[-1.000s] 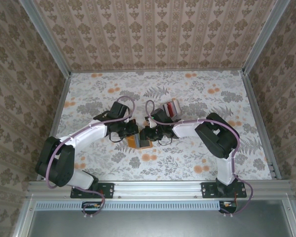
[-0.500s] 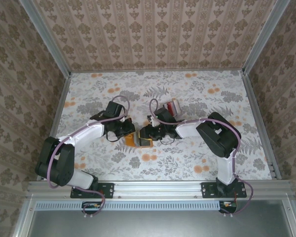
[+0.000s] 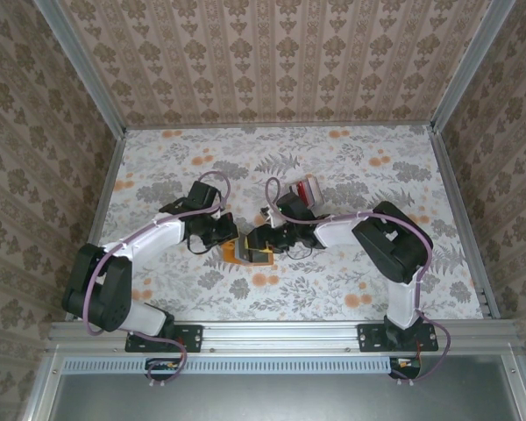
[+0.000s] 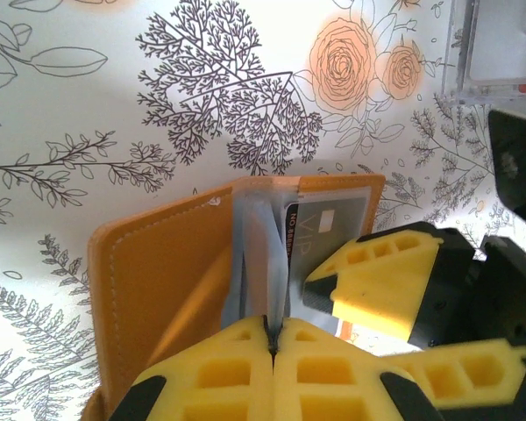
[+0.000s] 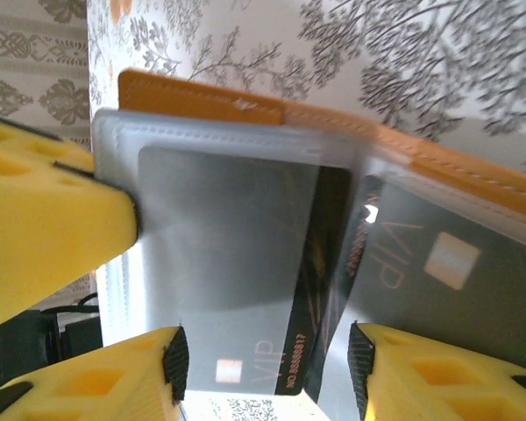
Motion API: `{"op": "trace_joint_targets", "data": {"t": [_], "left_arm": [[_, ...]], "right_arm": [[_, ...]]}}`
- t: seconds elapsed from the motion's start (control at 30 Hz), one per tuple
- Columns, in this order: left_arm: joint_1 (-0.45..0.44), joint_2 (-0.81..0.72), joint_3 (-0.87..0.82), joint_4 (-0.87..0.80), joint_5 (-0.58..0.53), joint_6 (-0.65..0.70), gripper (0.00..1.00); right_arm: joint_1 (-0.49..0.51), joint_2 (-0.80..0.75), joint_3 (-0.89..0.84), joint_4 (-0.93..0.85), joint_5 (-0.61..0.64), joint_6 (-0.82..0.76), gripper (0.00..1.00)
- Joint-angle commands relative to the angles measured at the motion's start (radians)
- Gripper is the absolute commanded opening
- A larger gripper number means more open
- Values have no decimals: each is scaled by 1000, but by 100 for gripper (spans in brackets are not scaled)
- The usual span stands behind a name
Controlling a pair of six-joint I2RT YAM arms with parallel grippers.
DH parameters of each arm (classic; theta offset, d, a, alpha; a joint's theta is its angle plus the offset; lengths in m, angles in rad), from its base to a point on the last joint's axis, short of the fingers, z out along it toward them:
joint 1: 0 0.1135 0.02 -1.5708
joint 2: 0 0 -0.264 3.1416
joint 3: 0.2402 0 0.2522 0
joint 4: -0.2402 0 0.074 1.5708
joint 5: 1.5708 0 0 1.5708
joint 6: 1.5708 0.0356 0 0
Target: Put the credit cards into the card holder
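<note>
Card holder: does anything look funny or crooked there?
The card holder lies open, one clear sleeve pinched by the left gripper, jaws shut. In the right wrist view a grey card looks slightly crooked in its sleeve. Nothing seems damaged.

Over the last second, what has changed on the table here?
The right gripper has spread its fingers, apparently letting go of the dark card now sitting in the clear sleeve of the card holder. More of the orange holder shows from above. The left gripper stays shut on the sleeve, and the red and white credit cards beyond have not moved.
</note>
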Motion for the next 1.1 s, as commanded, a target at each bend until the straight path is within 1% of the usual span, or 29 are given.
{"op": "trace_joint_targets", "data": {"t": [0.0, 0.13, 0.17, 0.2, 0.23, 0.4, 0.5, 0.6, 0.77, 0.83, 0.93, 0.97, 1.03, 1.07], "left_arm": [[1, -24, 19, -14, -6, 18, 0], [-1, -21, 22, -13, -6, 17, 0], [0, -21, 20, -14, -6, 16, 0], [-1, -20, 19, -13, -6, 16, 0], [0, -18, 16, -11, -6, 16, 0], [-1, -18, 8, 1, 3, 1, 0], [0, -21, 0, 22, 18, -14, 0], [0, -23, -9, 32, 24, -24, 0], [1, -23, -25, 48, 34, -39, 0], [2, -24, -26, 46, 31, -41, 0], [4, -29, -26, 36, 22, -33, 0], [7, -29, -26, 32, 20, -30, 0], [8, -32, -32, 28, 21, -26, 0], [8, -35, -34, 28, 20, -22, 0]], "right_arm": [[36, -18, 33, -96, 6, -69, 58], [44, -5, 44, -102, 18, -72, 63], [44, -2, 43, -96, 17, -70, 66], [45, -2, 41, -87, 15, -68, 71], [47, -2, 40, -76, 12, -67, 72], [53, 16, 44, -66, 34, -66, 73], [54, 41, 40, -48, 70, -49, 72], [54, 69, 45, -18, 75, -29, 71], [53, 77, 41, -8, 120, -20, 70], [53, 76, 38, -26, 152, -20, 67], [50, 67, 23, -24, 157, -22, 64], [48, 66, 18, -24, 155, -21, 62], [42, 62, 1, -21, 152, -21, 52], [40, 59, -4, -19, 152, -21, 51]]}}
